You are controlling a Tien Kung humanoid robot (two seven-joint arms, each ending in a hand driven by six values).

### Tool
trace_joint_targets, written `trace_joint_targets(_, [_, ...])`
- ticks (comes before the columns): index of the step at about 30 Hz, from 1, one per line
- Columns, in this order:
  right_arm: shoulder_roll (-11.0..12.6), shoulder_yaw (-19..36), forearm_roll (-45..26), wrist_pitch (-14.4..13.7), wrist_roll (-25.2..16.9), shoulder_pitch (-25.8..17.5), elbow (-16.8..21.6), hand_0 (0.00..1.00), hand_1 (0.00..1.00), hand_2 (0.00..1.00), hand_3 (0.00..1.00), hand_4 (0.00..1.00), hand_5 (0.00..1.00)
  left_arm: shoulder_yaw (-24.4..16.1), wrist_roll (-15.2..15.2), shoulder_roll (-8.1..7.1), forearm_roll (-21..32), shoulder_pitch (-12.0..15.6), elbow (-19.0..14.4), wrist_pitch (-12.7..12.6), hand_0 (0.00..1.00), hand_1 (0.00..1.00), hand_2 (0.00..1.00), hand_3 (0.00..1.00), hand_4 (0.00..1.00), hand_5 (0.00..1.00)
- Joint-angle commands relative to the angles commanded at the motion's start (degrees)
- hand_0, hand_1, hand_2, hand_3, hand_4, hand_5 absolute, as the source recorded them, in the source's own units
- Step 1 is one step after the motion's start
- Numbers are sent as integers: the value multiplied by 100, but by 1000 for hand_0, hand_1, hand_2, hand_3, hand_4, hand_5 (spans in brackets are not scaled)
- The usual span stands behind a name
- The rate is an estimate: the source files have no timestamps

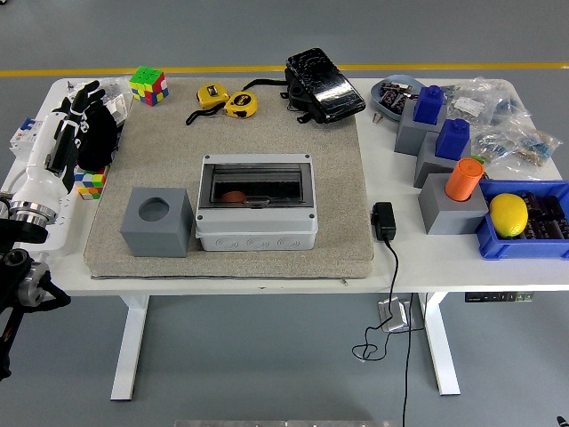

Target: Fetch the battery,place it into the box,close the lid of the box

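Left hand (78,120) over the far left edge of the white table (444,267), beside the beige mat (338,178); fingers loosely spread, holding nothing. Right hand out of view.

Grey box (256,203) at mat centre, its dark clear lid shut. Orange battery (234,197) lies inside, left of centre, visible through the lid.

Grey block with round hole (157,221) just left of the box. Colour cube (148,85) far left; second colour cube (91,183) near the hand. Two yellow tape measures (227,100) far side. Lemon (508,214) in blue bin (551,245), right.
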State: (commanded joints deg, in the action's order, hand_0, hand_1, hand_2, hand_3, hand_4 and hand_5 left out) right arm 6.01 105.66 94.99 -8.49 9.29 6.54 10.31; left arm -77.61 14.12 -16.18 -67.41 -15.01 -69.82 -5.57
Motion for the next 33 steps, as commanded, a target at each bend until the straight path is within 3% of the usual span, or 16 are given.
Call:
trace_joint_targets(3, [14,-21,-6,7,-2,-14,0,847,847,810,859,998,998,-19,-137,-42,-343,-17,37,62,910,921,896,894,998,972])
trace_joint_targets(4, [19,-16,2,8,2,-23,0,847,847,811,858,998,998,-23,-176,-63,-463,-35,69,83,950,965,949,930,998,868])
trace_joint_targets(15, [36,-12,-2,4,2,-42,0,847,847,811,859,998,998,-106,-257,-185,-902,-103,155,-2,984,994,967,943,998,875])
trace_joint_targets(16, [35,-23,-13,5,-1,-45,0,847,847,810,859,998,998,-111,-259,-175,-895,-92,140,-9,965,990,965,932,998,912])
trace_joint_targets(21, [27,-30,-19,8,-4,-52,0,847,847,810,859,998,998,-89,-254,-132,-723,-69,119,-3,965,990,965,932,998,912])
trace_joint_targets(22, [28,-33,-22,8,-5,-52,0,848,847,811,859,998,998,-80,-251,-130,-700,-65,120,-7,951,940,929,911,998,965])
trace_joint_targets(33, [42,-10,-1,1,8,-31,0,847,847,811,859,998,998,-26,-215,-149,-598,-72,102,-97,946,932,926,910,998,992])
